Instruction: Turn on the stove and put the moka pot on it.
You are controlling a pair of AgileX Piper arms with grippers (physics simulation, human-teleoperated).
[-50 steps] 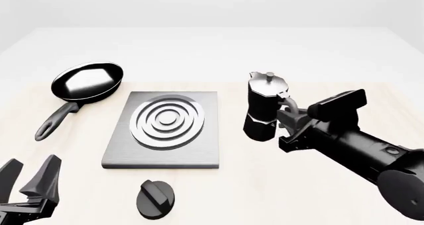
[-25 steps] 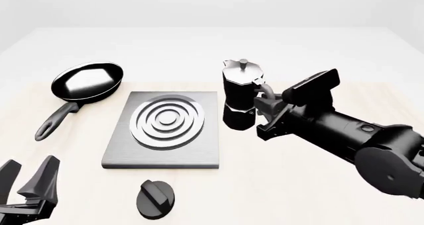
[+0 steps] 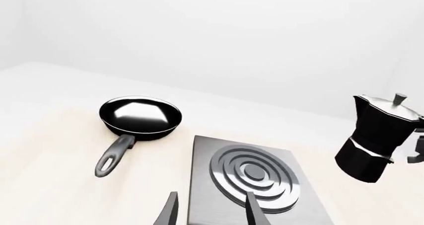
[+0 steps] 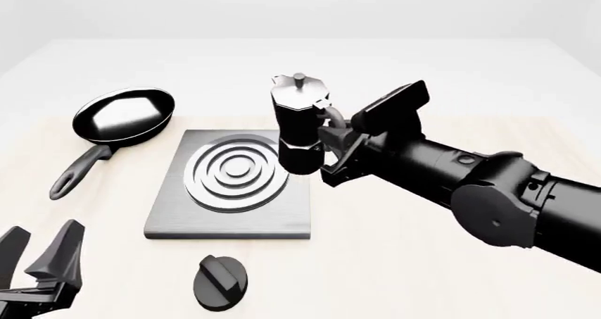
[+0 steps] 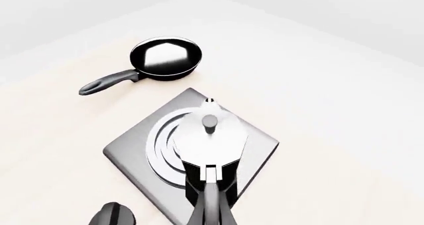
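Moka pot (image 4: 300, 125) hangs over the stove's (image 4: 179, 206) right edge, its handle clamped in our right gripper (image 4: 331, 141); we judge it needs centring over the rings, then lowering. Left gripper (image 4: 38, 259) waits open, empty; knob (image 4: 221, 281) untouched.

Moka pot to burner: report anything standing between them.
Nothing visible does. The moka pot, held by its handle in the right gripper, hangs over the stove's right edge. The ring burner is bare; the frying pan sits off to the left.
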